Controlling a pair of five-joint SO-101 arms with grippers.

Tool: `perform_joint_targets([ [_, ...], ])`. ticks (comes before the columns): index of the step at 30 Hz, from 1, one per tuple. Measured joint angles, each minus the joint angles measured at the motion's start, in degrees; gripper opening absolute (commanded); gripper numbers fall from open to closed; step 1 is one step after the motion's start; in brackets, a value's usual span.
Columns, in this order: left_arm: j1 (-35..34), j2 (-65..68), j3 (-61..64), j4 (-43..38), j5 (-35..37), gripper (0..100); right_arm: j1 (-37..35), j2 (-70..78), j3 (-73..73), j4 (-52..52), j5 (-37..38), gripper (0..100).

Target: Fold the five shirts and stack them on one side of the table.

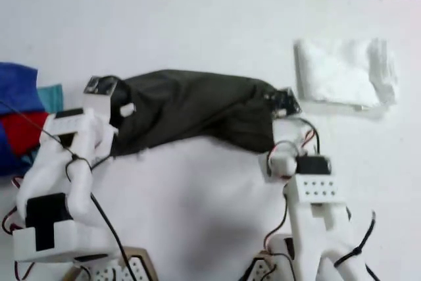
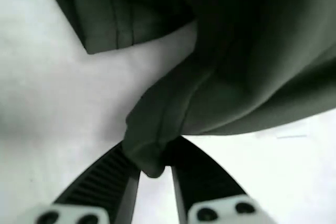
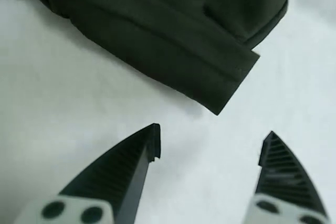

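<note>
A dark green shirt (image 1: 191,110) lies stretched across the middle of the white table (image 1: 197,31). My left gripper (image 2: 155,167) is shut on the shirt's edge (image 2: 157,140) at its left end, where the arm (image 1: 99,106) meets the cloth. My right gripper (image 3: 210,148) stands open just off the shirt's right end, with a folded sleeve hem (image 3: 210,85) lying a little beyond its fingertips (image 3: 149,140) on bare table. In the high view that gripper (image 1: 284,104) sits at the shirt's right edge. A folded white shirt (image 1: 345,70) rests at the back right.
A pile of blue, red and teal shirts (image 1: 20,113) lies at the table's left edge. Cables run along both arm bases near the front edge. Bare table stretches behind the dark shirt and in front of it between the arms.
</note>
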Motion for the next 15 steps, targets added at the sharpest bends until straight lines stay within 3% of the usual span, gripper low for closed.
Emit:
perform_joint_targets([
  [6,-0.6,0.0,-0.2,-0.1,0.0,21,0.0,-0.4,11.3,-14.2,-0.1,29.7],
  [15,-2.2,0.3,-2.7,-0.1,0.4,21,0.0,-0.9,12.1,-16.6,-0.1,29.7],
])
